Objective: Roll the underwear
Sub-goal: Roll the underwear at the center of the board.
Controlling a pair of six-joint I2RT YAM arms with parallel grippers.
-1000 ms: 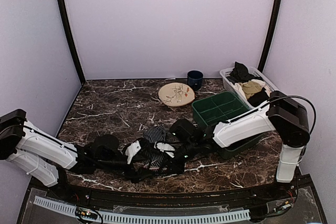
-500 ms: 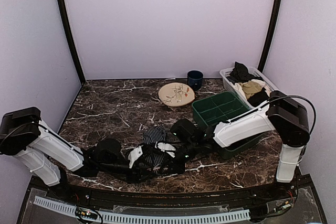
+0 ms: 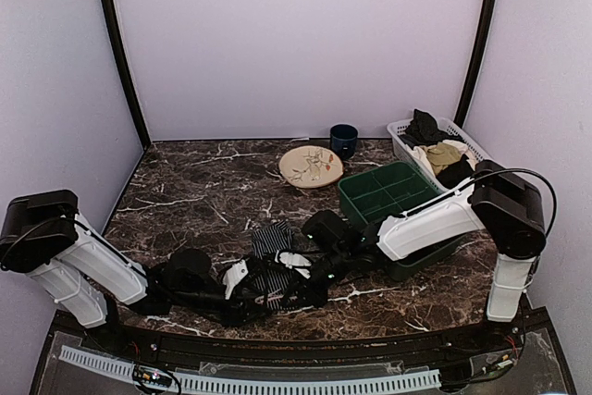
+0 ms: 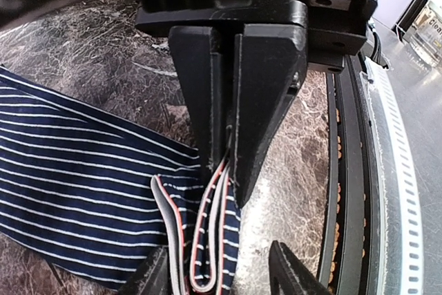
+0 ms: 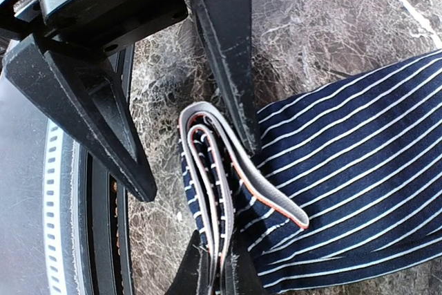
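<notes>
The underwear (image 3: 270, 245), dark navy with white pinstripes, lies on the marble table near the front middle. Its grey, red-edged waistband end is folded into a short roll (image 5: 207, 170). My right gripper (image 5: 217, 271) is shut on the end of that roll; it also shows in the left wrist view (image 4: 228, 164) and the top view (image 3: 294, 279). My left gripper (image 4: 221, 274) is open, its fingers (image 5: 103, 136) standing either side of the roll without closing on it; in the top view (image 3: 262, 290) it faces the right gripper.
A green divided tray (image 3: 388, 190) stands to the right beside the right arm. A white basket (image 3: 453, 132) with black and tan clothes is at the back right. A plate (image 3: 311, 166) and a dark blue mug (image 3: 343, 140) are behind. The table's front edge is close.
The left arm has moved down and slightly nearer, bringing its gripper closer in on the rolled end. The right gripper has stayed put, still holding the cloth.
</notes>
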